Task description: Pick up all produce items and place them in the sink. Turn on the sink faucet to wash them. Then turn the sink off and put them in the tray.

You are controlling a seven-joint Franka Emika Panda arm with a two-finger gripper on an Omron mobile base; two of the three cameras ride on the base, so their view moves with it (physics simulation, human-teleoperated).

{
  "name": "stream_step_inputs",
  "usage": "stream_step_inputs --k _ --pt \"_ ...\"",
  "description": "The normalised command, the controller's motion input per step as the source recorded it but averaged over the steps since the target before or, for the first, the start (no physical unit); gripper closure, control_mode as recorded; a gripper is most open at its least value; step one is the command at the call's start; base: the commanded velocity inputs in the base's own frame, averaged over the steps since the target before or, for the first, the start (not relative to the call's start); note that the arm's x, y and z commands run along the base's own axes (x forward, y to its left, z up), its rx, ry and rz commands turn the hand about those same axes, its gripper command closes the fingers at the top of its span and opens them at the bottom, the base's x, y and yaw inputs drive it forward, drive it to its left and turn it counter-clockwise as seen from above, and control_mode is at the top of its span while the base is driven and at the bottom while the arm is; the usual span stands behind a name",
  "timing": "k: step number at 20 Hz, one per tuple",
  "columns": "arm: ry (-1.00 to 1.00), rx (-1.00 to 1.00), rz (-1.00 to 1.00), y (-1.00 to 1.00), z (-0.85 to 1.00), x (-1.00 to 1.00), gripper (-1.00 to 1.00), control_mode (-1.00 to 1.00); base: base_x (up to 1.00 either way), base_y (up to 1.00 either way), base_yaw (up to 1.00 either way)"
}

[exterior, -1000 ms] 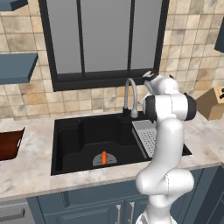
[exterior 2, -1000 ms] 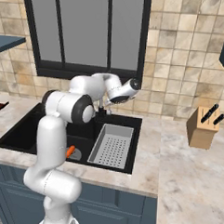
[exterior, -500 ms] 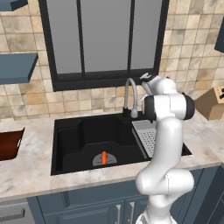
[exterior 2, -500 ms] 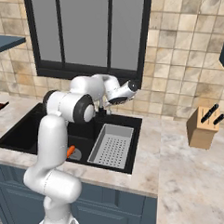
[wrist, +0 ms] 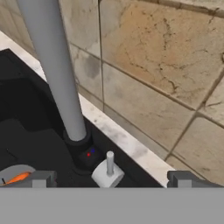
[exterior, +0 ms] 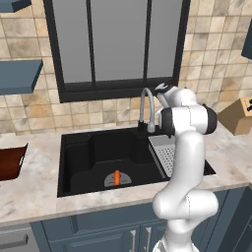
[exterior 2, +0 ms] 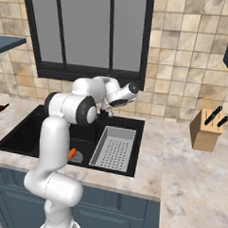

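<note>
Now | pincer [wrist: 109, 178] wide apart | faucet [wrist: 54, 74] just ahead

White arm's folded up high and reaching toward the back wall, gripper [wrist: 109, 178] spread wide, nothing between its fingertips.

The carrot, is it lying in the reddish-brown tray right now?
No, the carrot lies on the drain disc at the bottom of the black sink, while the tray sits apart on the counter to the left.
</note>
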Motion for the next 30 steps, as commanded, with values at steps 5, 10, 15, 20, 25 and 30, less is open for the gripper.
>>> stream_step_inputs --k 5,10,15,20,25,30 --pt "0.00 0.00 0.00 0.10 -0.13 0.08 -1.00 -1.00 0.00 0.00 0.00" --pt "0.00 0.00 0.00 0.07 -0.13 0.07 -1.00 -1.00 0.00 0.00 0.00" --pt "0.00 0.00 0.00 0.08 -0.12 0.07 -1.00 -1.00 0.00 0.00 0.00" --pt "0.00 0.00 0.00 0.10 -0.13 0.06 -1.00 -1.00 0.00 0.00 0.00" --pt "0.00 0.00 0.00 0.13 -0.14 0.04 -1.00 -1.00 0.00 0.00 0.00" --pt "0.00 0.00 0.00 0.11 -0.15 0.03 -1.00 -1.00 0.00 0.00 0.00"
